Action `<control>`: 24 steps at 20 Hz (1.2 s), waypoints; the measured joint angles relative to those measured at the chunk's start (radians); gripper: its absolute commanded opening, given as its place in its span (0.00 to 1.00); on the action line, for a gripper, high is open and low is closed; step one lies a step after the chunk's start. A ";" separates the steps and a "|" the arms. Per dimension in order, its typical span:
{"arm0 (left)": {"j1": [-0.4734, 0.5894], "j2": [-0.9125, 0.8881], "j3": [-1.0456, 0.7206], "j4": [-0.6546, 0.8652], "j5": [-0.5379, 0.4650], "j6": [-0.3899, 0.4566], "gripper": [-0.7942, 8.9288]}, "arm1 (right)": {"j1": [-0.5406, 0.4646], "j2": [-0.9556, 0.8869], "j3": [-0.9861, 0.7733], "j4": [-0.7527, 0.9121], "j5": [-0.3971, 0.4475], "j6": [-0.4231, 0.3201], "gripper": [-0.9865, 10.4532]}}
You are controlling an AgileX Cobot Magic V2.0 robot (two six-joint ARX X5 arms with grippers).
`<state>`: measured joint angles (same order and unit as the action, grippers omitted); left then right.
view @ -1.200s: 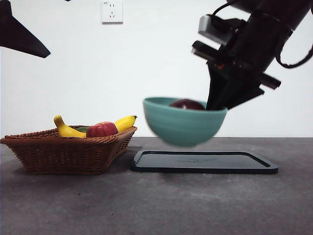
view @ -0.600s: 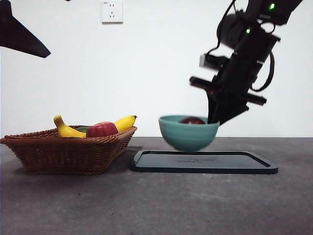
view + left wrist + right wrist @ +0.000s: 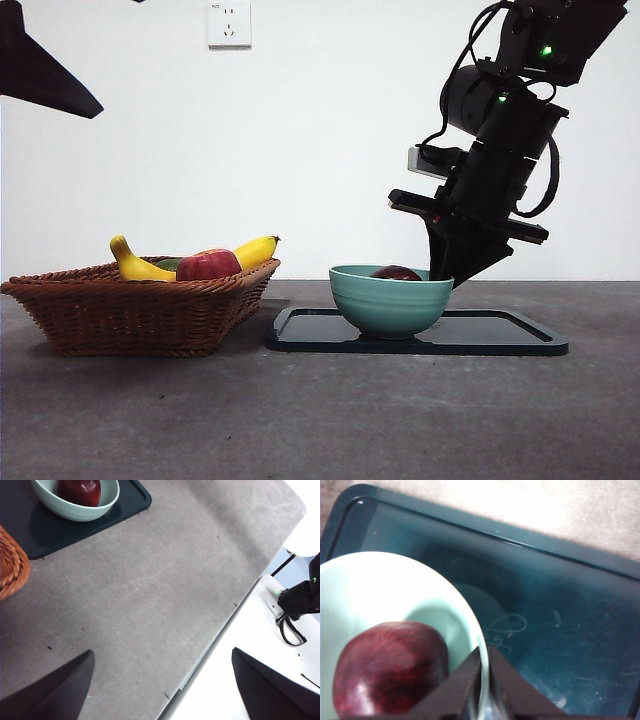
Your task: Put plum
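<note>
The plum (image 3: 390, 667) lies inside the teal bowl (image 3: 388, 298), just beside my right gripper (image 3: 484, 680), whose fingers (image 3: 465, 685) pinch the bowl's rim; the bowl rests on the dark tray (image 3: 500, 335). My left gripper (image 3: 160, 690) hangs released, well apart.

No text can be read anywhere. A faint embossed mark on the dark tray (image 3: 560, 625) is too blurred to make out, and tiny print on the white wall socket (image 3: 229, 22) is too small to read.
</note>
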<state>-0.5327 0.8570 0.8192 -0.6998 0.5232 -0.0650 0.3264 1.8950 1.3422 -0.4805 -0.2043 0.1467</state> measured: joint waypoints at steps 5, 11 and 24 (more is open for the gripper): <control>0.000 0.000 0.000 0.000 0.000 0.000 0.53 | -0.001 -0.048 0.000 -0.023 0.085 0.000 0.28; 0.000 0.000 0.000 0.001 0.000 0.000 0.53 | -0.006 -0.470 0.002 -0.187 -0.018 -0.039 0.28; 0.000 0.000 0.000 0.005 0.000 0.000 0.53 | 0.080 -0.963 -0.319 -0.376 -0.087 -0.088 0.28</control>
<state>-0.5327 0.8570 0.8192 -0.6945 0.5236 -0.0650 0.4065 0.9321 1.0237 -0.8566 -0.2909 0.0586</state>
